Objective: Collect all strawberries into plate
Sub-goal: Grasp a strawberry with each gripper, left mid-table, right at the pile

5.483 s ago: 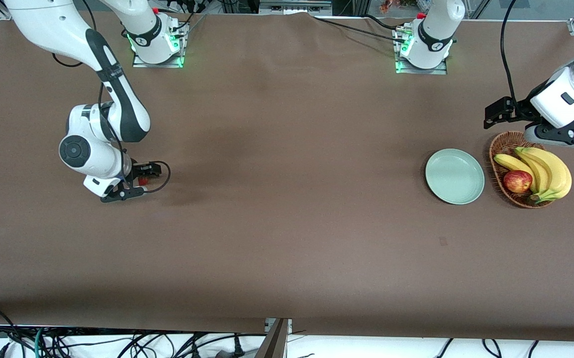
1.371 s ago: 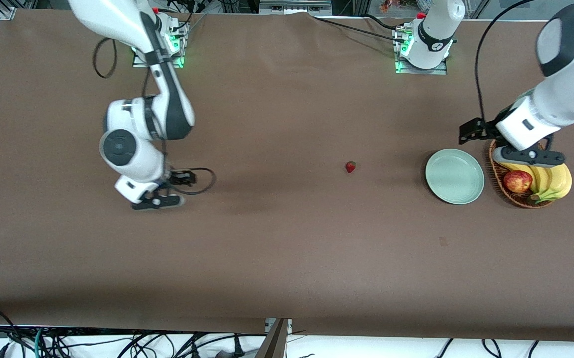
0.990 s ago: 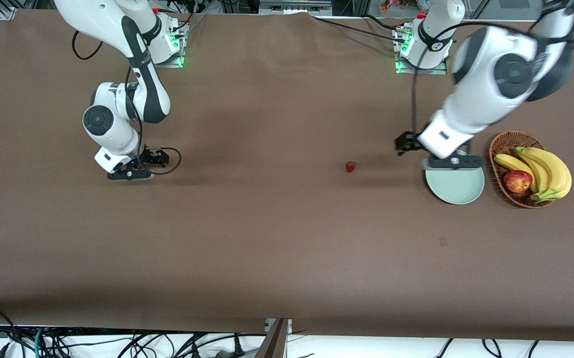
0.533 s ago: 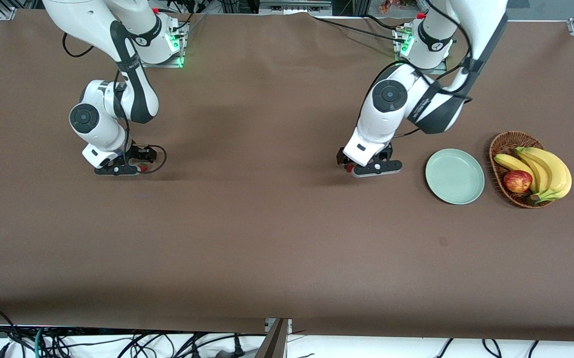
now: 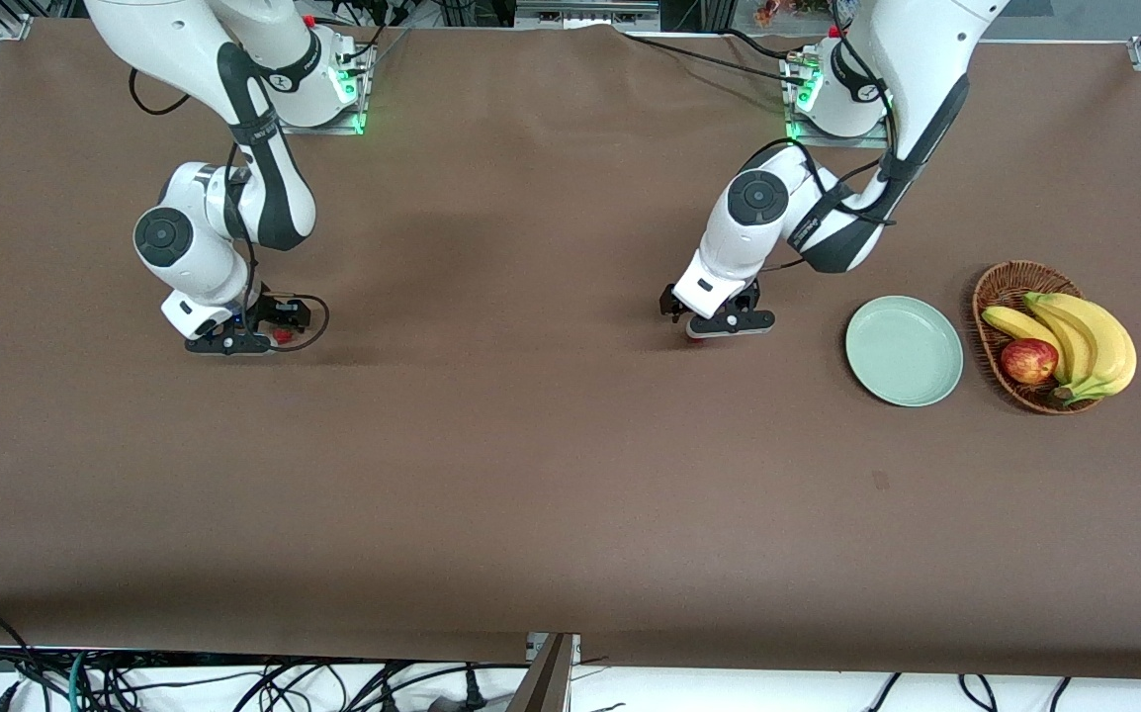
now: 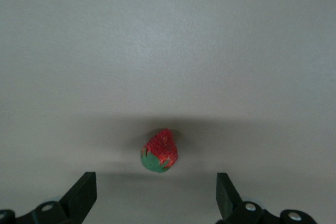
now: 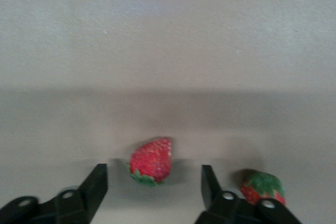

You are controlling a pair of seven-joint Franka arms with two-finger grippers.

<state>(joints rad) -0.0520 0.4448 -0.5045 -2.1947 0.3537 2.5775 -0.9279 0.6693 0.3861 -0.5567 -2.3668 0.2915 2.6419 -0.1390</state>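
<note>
Three strawberries show: one [image 6: 159, 151] under the left wrist camera, two [image 7: 151, 161] [image 7: 262, 187] under the right. There is one plate [image 5: 904, 351], one basket [image 5: 988, 297], one apple [image 5: 1028, 361] and one bunch of bananas [image 5: 1090, 341].

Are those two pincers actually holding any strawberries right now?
No, neither holds anything. The left pincer is open around one strawberry lying on the table, and the right pincer is open around another strawberry.

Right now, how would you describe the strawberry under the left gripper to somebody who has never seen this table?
Find the mint-green plate, then look toward the table's middle, where the open left gripper hangs low. The strawberry lies alone on the cloth between its fingers; the other two berries sit at the right arm's end.
</note>
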